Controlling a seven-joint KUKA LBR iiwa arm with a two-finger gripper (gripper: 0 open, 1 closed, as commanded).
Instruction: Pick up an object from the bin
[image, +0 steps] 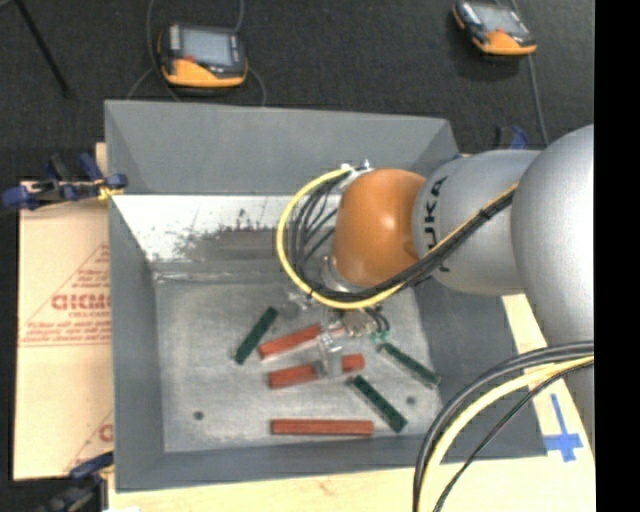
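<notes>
My gripper (332, 345) is down in the middle of the bin, below the orange wrist cover. It sits right over a group of red bars: one slanted red bar (288, 343) to its left, a second red bar (292, 377) just below, and a short red piece (352, 363) at its right side. Whether it touches any of them I cannot tell. A dark green stick (408, 365) lies close on the right.
Another green stick (256, 335) lies left of the red bars and a third (378, 403) lies toward the front right. A long red bar (321, 428) rests near the bin's front wall. The arm and its cables cover the bin's right rear.
</notes>
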